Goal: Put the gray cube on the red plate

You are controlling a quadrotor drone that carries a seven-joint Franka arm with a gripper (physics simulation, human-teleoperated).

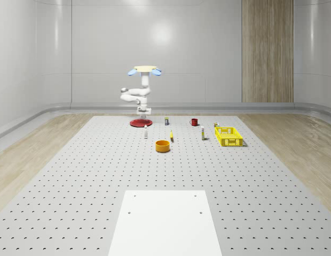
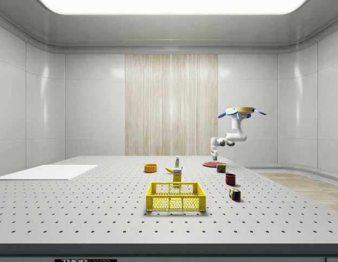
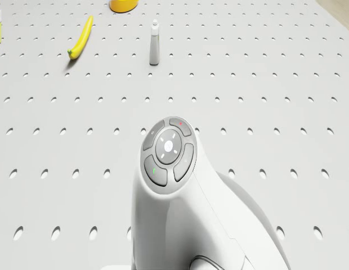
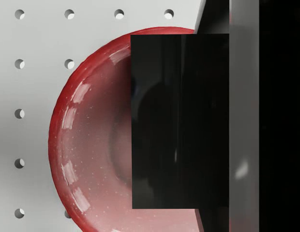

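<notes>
Reading the whole-scene view as a dial with the far wall at twelve, the pegboard table (image 1: 75, 176) runs down the middle of the floor. A white sheet (image 1: 165, 224) lies flat on it at six o'clock. My drone (image 1: 144, 70) hovers at about eleven o'clock, over the red plate (image 1: 135, 123), with my arm (image 1: 134, 96) folded beneath it. A yellow basket (image 1: 228, 136) stands well apart from the plate, at four o'clock from it. An orange bowl (image 1: 163, 145) sits at five o'clock from the plate. My claw (image 1: 144, 111) hangs just above the plate. It is pinching the gray cube (image 4: 179, 121), which looks almost black and lies against one finger (image 4: 244, 121), with the plate's red dish under it. From the drone I see a banana (image 3: 80, 38) and a small bottle (image 3: 155, 43), near each other.
</notes>
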